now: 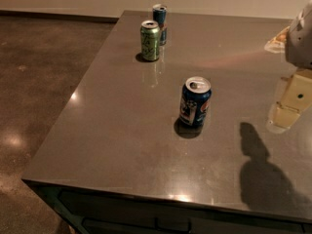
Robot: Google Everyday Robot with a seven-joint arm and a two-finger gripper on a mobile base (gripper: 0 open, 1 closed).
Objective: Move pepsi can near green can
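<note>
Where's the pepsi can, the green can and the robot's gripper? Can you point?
pepsi can (195, 104): camera view, on its blue side with the logo.
green can (150, 42): camera view, on its scribbled side wall.
gripper (283, 117): camera view, on its pale lower end, at the right edge above the table.

The gripper (288, 104) shows at the right edge of the view, partly cut off. It is blocky, pale cream-yellow plastic, with one small dark dot like a screw on its upper block. Above it, the arm (301, 35) is a rounded, smooth, white-grey housing.
</note>
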